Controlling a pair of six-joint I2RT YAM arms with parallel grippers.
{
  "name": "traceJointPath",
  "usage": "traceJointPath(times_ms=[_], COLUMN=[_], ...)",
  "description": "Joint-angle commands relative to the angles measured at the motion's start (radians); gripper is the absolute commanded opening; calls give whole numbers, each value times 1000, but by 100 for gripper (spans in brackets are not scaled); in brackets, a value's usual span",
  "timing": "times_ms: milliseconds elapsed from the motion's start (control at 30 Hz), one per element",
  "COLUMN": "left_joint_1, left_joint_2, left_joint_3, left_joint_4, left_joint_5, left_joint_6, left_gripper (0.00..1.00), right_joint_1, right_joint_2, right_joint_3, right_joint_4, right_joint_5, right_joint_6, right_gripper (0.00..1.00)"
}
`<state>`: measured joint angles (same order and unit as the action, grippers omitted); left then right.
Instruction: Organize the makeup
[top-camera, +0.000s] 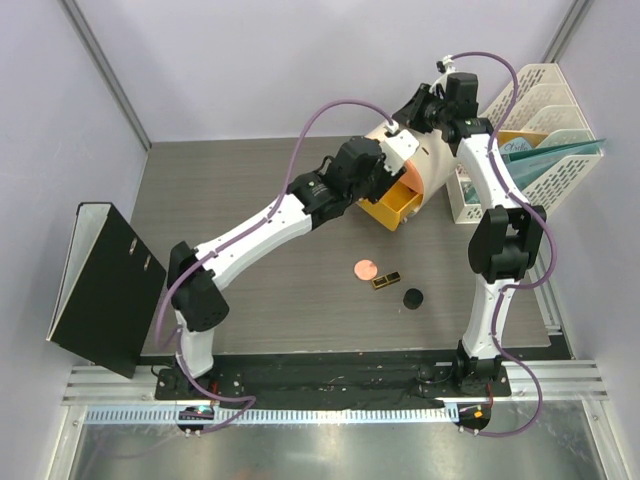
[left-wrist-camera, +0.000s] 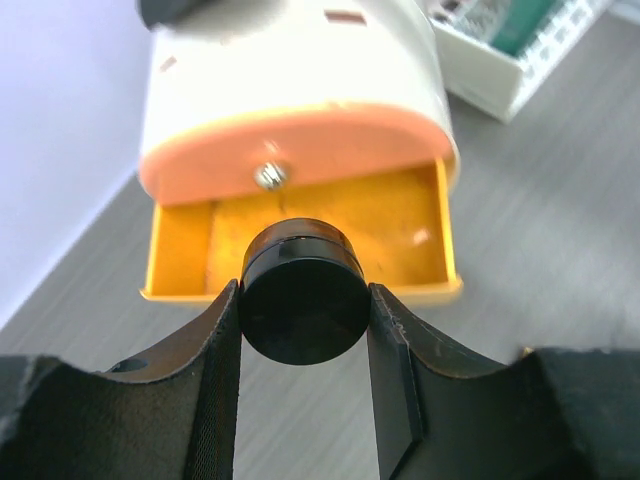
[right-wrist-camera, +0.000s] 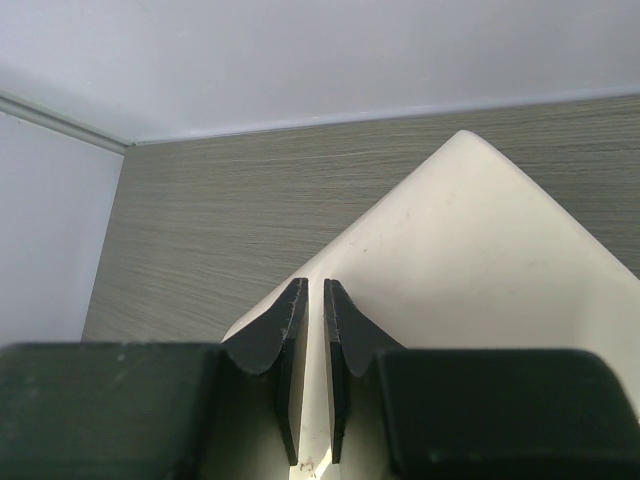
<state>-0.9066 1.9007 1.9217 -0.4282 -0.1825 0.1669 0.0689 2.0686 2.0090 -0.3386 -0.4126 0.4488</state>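
Black round jar (left-wrist-camera: 300, 305): clamped by its sides in the left gripper (left-wrist-camera: 303, 295), flat face toward the wrist, axis running forward along the fingers. Directly ahead is the open yellow drawer (left-wrist-camera: 190, 240) of the cream box (left-wrist-camera: 300, 70). Print on the green pack (left-wrist-camera: 510, 20), ahead and right, is blurred and unreadable. Grey wood-grain worktop (left-wrist-camera: 540, 200), pale walls. Right gripper (right-wrist-camera: 310, 295): a slit apart atop the box; whether it grips cannot be told.

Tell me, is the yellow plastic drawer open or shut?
Open: the yellow drawer juts out of the cream drum-shaped box, floor showing.
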Motion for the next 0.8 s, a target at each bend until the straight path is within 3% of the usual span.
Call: traceJointPath(times_ms=[0, 233, 467, 667, 700, 767], left_joint_1=[11, 37, 66, 67, 71, 71], left_joint_2=[63, 162, 193, 216, 219, 224], left_joint_3=[74, 169, 165, 151, 152, 152], left_joint_4=[140, 129, 106, 101, 101, 106], left_joint_5=[-116, -153, -169, -219, -218, -219], left_joint_6=[8, -26, -127, -132, -126, -118], left_gripper=[0, 0, 0, 30, 42, 55], right_joint_1=[-12, -12, -12, -14, -11, -12], right_joint_2=[42, 42, 44, 44, 44, 44], right_joint_3=[-53, -55, -58, -61, -62, -64], right_joint_4=[-231, -232, -234, -234, -232, -234], right_joint_5=[28, 26, 24, 23, 23, 23], right_joint_6=[-30, -30, -32, -30, -30, -32], right_gripper=[19, 19, 19, 19, 19, 19])
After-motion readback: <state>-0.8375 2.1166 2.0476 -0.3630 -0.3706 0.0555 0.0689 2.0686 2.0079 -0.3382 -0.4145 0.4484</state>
